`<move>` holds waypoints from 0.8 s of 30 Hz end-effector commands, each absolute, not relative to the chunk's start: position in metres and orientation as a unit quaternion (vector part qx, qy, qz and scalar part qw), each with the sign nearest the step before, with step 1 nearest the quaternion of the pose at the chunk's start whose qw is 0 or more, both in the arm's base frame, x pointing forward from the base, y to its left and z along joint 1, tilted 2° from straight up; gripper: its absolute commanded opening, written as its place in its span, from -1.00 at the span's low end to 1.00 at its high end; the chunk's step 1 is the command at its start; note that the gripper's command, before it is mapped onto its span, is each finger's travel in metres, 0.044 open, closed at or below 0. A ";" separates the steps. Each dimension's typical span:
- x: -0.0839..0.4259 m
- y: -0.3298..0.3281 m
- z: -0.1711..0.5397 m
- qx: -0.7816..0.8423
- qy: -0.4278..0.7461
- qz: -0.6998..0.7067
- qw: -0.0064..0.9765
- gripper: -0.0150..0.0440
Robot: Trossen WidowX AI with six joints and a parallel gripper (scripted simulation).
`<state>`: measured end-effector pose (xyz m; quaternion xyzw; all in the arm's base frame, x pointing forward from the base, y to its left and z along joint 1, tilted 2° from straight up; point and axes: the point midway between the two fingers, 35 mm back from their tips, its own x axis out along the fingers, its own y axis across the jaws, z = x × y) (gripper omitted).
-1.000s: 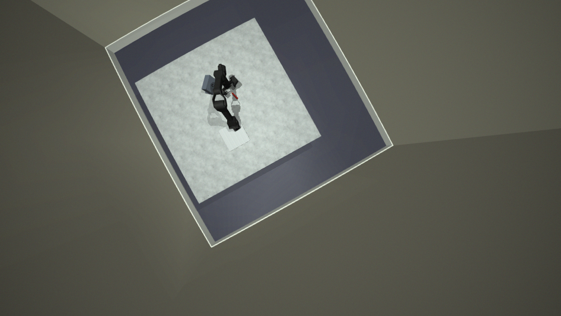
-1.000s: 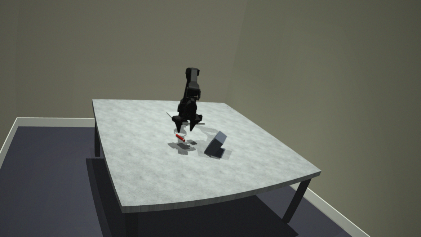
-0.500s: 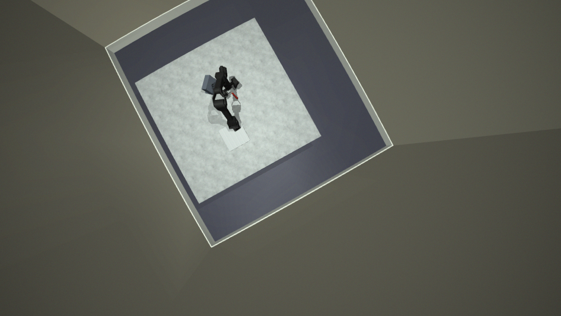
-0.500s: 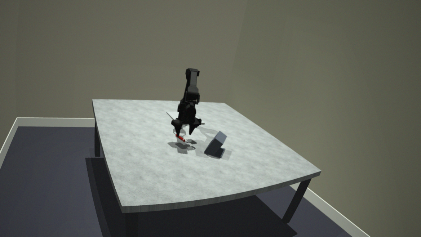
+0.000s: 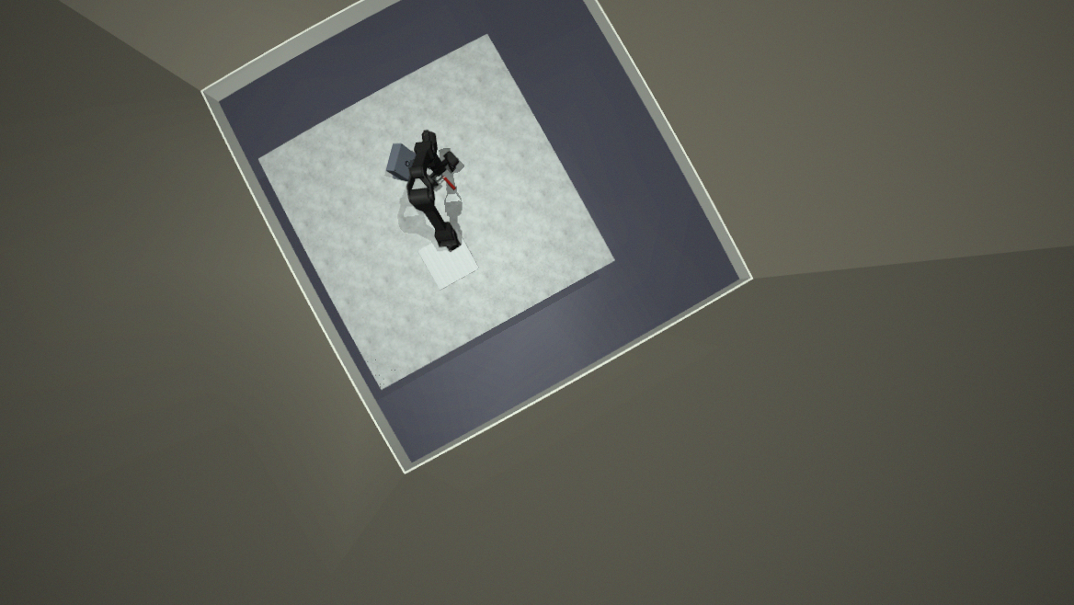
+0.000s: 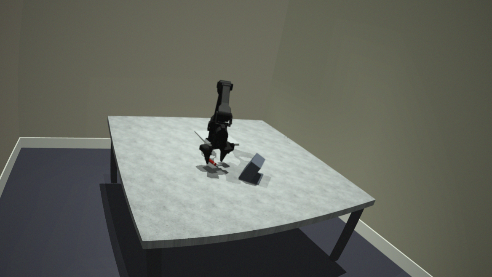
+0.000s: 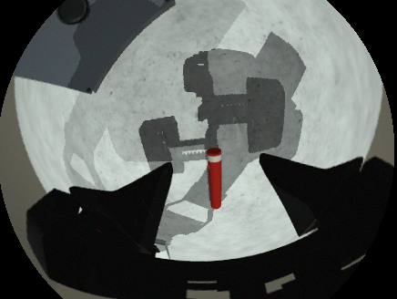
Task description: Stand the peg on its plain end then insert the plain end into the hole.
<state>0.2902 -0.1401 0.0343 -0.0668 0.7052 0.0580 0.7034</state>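
A red peg (image 5: pixel 449 183) (image 6: pixel 212 161) (image 7: pixel 215 182) lies on its side on the table. Its white band shows near the upper end in the wrist view, the end away from the gripper's palm. My gripper (image 6: pixel 215 162) (image 7: pixel 217 161) is open and empty, pointing down just above the peg, with one fingertip on each side of it in the wrist view. The blue-grey sloped panel (image 5: pixel 399 161) (image 6: pixel 252 168) (image 7: pixel 50 50) stands beside the peg. Its round dark hole (image 7: pixel 73 11) shows at the top left of the wrist view.
The table (image 5: pixel 518 225) (image 6: pixel 192 213) carries a pale ribbed plate (image 5: pixel 449 268) under the arm's base. The panel is the nearest obstacle, on the right of the gripper in the exterior view. The arm's shadows fall around the peg.
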 end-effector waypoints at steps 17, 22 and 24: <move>0.288 -0.139 0.027 -0.067 0.706 0.061 0.703 -0.12; 0.288 -0.139 0.027 -0.067 0.706 0.061 0.703 -0.12; 0.288 -0.139 0.027 -0.067 0.706 0.061 0.703 -0.14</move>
